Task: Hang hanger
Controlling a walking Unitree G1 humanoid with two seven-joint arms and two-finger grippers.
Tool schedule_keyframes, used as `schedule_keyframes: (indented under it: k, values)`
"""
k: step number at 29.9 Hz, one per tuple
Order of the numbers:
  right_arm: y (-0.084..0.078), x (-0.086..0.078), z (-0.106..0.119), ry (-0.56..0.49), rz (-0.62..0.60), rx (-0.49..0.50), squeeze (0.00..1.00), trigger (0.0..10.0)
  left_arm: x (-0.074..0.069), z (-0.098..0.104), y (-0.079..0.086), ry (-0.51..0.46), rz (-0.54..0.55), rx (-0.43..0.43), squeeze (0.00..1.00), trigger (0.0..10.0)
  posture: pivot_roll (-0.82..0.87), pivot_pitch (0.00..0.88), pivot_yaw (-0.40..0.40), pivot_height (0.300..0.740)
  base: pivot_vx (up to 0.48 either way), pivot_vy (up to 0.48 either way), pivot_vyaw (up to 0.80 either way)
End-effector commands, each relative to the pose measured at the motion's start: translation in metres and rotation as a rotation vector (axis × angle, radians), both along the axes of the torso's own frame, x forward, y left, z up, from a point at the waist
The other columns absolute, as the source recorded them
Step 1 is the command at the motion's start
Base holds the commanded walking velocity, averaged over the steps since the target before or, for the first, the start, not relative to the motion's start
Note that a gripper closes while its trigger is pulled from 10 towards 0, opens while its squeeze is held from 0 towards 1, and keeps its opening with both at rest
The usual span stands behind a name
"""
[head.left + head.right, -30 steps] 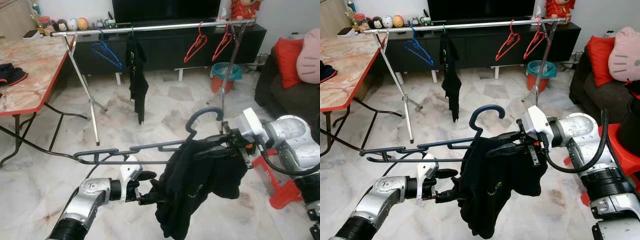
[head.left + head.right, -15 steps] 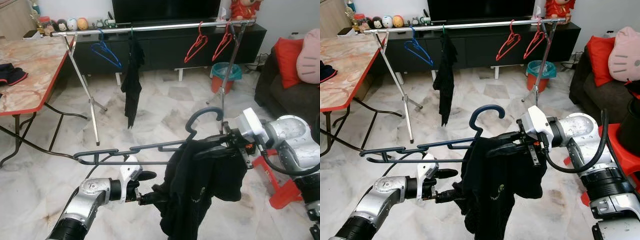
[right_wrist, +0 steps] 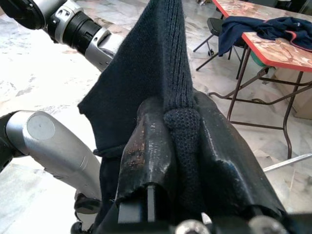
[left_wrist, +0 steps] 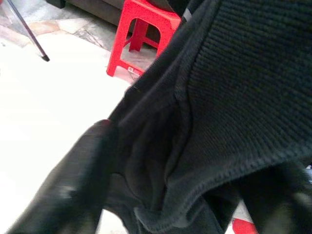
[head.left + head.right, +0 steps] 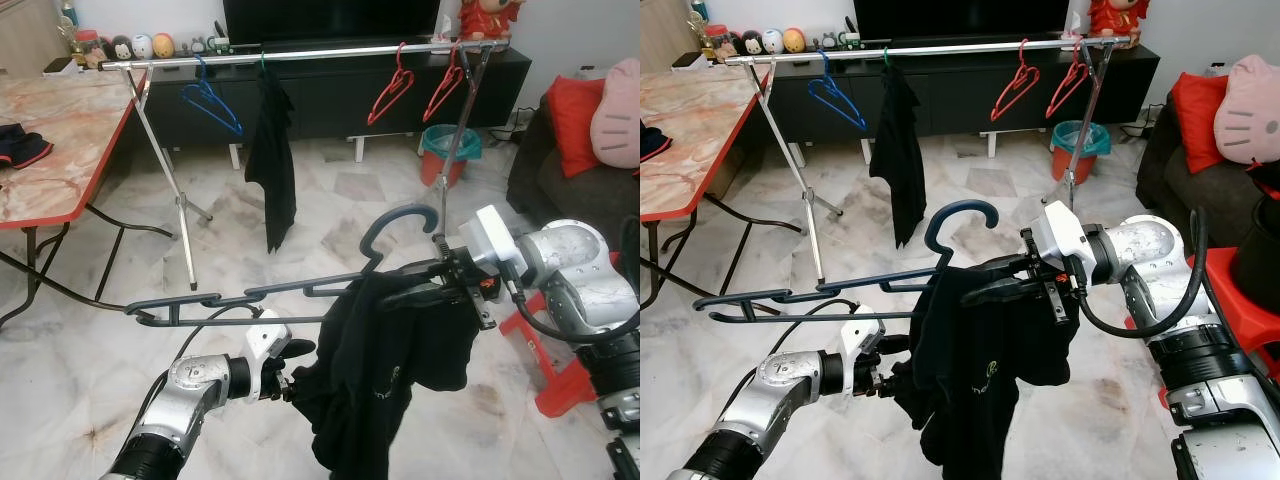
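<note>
The grey hanger [image 5: 300, 292], draped with a black garment [image 5: 385, 375], is held well short of the rail [image 5: 300, 53] by the right tool [image 5: 425, 290] pinching both, while the left tool [image 4: 161, 161] is open around cloth that could slide off if tugged.

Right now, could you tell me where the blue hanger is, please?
The blue hanger hangs on the clothes rail near its left end, just left of the hanging black garment and right of the rack's left leg.
</note>
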State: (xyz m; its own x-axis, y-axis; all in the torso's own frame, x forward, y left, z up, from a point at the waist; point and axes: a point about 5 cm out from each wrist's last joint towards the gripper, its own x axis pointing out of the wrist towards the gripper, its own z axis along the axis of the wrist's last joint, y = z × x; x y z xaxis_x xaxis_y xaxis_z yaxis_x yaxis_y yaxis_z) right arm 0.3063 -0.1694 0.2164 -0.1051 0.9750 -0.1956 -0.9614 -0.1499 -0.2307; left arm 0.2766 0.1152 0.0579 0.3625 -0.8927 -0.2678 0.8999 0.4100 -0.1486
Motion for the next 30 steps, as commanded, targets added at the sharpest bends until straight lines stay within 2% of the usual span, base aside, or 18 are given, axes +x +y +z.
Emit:
schedule_keyframes:
  k: [1,30]
  values:
    - [0.004,0.001,0.011,-0.047,0.023,0.003,0.00,10.0,0.003,0.001,0.002,-0.010,0.007,0.006,0.00,0.0,-0.12,0.000,0.012,0.740,0.000,0.000,0.00]
    - [0.002,-0.001,0.005,-0.031,0.016,-0.012,0.00,10.0,0.001,0.002,0.014,0.000,0.011,0.014,0.00,0.0,-0.11,0.000,0.015,0.740,0.000,0.000,0.00]
